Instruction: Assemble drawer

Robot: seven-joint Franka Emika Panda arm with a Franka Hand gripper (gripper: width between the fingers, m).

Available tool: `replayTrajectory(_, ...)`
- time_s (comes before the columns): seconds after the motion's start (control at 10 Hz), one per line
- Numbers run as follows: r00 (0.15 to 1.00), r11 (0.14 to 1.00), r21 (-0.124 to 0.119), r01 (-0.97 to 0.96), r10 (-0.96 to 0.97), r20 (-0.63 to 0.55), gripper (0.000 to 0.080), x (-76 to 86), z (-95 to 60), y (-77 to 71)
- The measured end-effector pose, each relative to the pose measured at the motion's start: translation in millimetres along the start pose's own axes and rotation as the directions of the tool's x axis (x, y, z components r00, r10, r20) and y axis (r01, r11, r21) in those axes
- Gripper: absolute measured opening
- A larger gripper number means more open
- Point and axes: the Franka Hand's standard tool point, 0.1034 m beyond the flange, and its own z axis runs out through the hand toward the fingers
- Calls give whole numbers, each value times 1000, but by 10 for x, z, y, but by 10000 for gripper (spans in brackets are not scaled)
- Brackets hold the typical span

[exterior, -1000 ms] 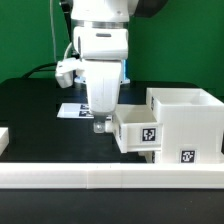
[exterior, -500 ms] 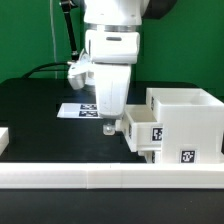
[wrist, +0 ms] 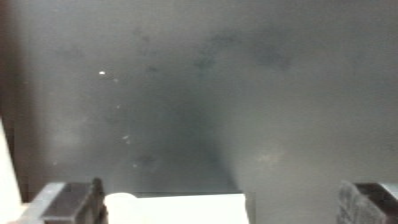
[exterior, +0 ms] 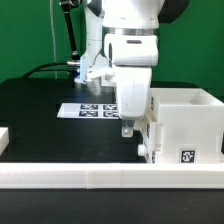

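The drawer's large white cube-like housing stands at the exterior view's right, with a square tag low on its front. A small white tray sits almost fully inside it; only its end sticks out of the side toward the exterior view's left. My gripper hangs low just beside that end, close to or touching it. In the wrist view my gripper has its fingers wide apart, with a white piece next to one finger, not clamped. A second white part shows at the exterior view's left edge.
The marker board lies flat on the black table behind my arm. The long white border wall runs along the table's front. Cables hang behind the arm at the back.
My arm has moved toward the exterior view's right. The tray went with it and has slid from well outside the housing to nearly fully inside.
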Motion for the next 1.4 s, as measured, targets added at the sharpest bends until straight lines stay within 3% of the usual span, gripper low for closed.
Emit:
replayTrajectory(0.2,1000,1000,24,-7,7,0,648,140,4,30)
replayTrajectory(0.4,1000,999,33,-3,3,2,648,155,-2,48)
replayTrajectory(0.5,1000,999,38,-4,4,5,648,121,-8,52)
replayTrajectory(0.7,1000,999,45,5,-5,15,648,-144,1,50)
replayTrajectory(0.9,999,999,23,-28,27,26,648,-393,-74,98)
replayTrajectory(1.0,999,999,-8,-38,38,27,648,-451,-141,145)
replayTrajectory(1.4,999,999,4,-35,35,24,648,-422,-88,111)
